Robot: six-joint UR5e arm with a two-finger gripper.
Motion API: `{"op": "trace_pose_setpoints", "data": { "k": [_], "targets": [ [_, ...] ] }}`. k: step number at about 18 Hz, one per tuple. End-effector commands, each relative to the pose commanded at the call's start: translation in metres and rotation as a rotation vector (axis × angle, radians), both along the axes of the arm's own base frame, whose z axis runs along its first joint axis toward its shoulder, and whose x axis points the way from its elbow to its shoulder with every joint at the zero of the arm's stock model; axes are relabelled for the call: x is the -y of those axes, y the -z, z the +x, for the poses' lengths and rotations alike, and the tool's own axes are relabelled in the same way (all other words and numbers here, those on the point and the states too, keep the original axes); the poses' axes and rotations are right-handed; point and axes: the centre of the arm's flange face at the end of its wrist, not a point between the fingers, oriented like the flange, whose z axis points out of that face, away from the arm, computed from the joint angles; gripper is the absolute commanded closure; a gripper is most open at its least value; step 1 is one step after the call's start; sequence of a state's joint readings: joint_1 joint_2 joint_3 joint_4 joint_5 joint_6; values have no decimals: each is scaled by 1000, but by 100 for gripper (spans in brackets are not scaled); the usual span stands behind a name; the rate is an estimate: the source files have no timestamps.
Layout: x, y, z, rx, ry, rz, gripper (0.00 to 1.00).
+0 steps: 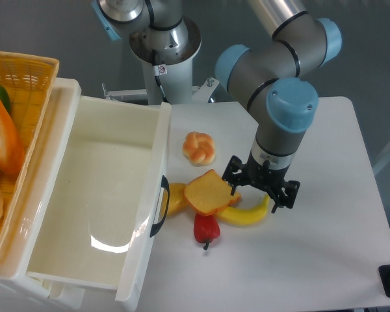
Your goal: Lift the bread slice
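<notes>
The bread slice is flat and golden-orange with a darker crust. It lies tilted on the white table, resting on a red pepper and a yellow banana. My gripper points down just right of the slice, over the banana, with its black fingers spread apart. The left finger is at the slice's right edge; I cannot tell whether it touches. The gripper holds nothing.
A round braided bun sits behind the slice. A small yellow item lies left of it, against a large white bin with a black handle. A wicker basket with food stands far left.
</notes>
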State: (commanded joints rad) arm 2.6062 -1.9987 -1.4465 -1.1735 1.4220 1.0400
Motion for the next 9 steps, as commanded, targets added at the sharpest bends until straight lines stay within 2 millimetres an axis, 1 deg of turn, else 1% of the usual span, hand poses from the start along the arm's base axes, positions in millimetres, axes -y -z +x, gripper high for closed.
{"op": "trace_pose_setpoints", "data": {
  "k": [2, 6, 9],
  "targets": [
    [-1, 4, 1, 1, 22, -4, 0],
    [0, 2, 3, 3, 24, -1, 0],
    [-2, 6, 6, 7, 29, -5, 0]
  ]
}}
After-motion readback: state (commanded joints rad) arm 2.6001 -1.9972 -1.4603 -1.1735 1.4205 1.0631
